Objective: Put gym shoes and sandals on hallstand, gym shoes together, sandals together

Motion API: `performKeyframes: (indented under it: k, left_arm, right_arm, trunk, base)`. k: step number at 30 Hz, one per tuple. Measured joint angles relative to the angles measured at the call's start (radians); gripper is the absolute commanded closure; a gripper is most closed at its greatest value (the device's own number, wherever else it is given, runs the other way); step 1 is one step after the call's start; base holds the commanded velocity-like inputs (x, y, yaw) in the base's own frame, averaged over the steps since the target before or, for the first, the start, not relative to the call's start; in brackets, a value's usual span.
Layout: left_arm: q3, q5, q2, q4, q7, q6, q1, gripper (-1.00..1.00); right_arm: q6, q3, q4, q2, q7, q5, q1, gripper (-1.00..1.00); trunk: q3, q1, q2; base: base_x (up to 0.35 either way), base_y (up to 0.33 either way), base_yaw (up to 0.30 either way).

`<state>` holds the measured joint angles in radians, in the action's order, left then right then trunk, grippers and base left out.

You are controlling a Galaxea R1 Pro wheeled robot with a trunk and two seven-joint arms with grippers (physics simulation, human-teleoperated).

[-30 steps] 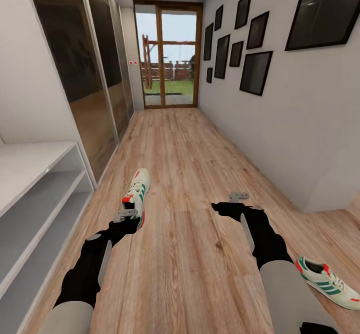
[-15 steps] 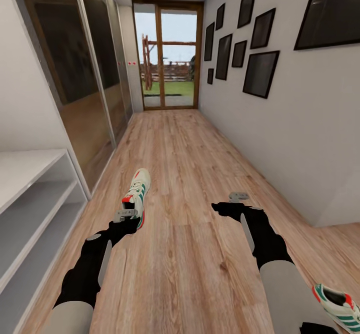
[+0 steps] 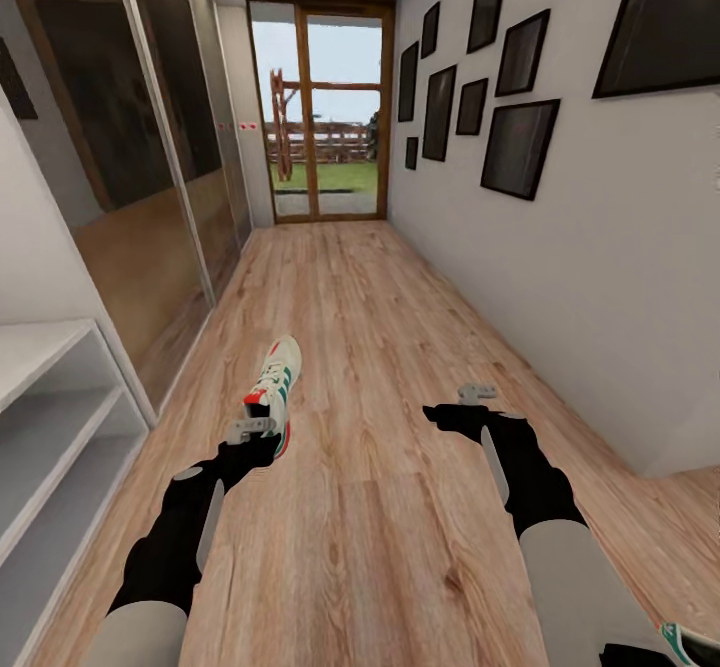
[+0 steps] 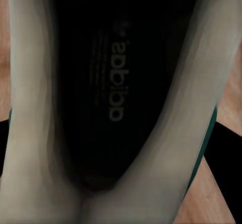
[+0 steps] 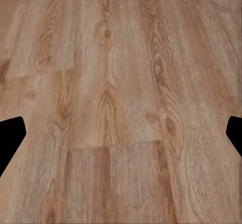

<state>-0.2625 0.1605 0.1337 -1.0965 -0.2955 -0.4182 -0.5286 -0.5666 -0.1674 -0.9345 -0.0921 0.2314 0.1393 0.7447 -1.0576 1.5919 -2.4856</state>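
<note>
White corridor, black frames (image 3: 518,147), perhaps mirrored wardrobe doors (image 3: 140,157).

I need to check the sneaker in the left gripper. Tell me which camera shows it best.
The head view: the whole sneaker shows from heel to toe, held at its heel by the left gripper above the floor. The left wrist view gives a close look into the sneaker's dark inside. The right wrist view shows floor planks.

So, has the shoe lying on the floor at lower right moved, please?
No. The shoe keeps its place by the wall; the camera moved, shifting the rack too.
</note>
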Motion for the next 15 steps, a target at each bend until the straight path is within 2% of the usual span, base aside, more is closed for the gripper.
performKeyframes:
  k: [15]
  left_arm:
    - [0.000, -0.001, 0.000, 0.000, 0.000, 0.000, 0.000, 1.00]
  right_arm:
    - [0.000, 0.000, 0.000, 0.000, 0.000, 0.000, 0.000, -1.00]
  trunk:
    - [0.005, 0.000, 0.000]
  base:
    - [0.322, 0.145, -0.255]
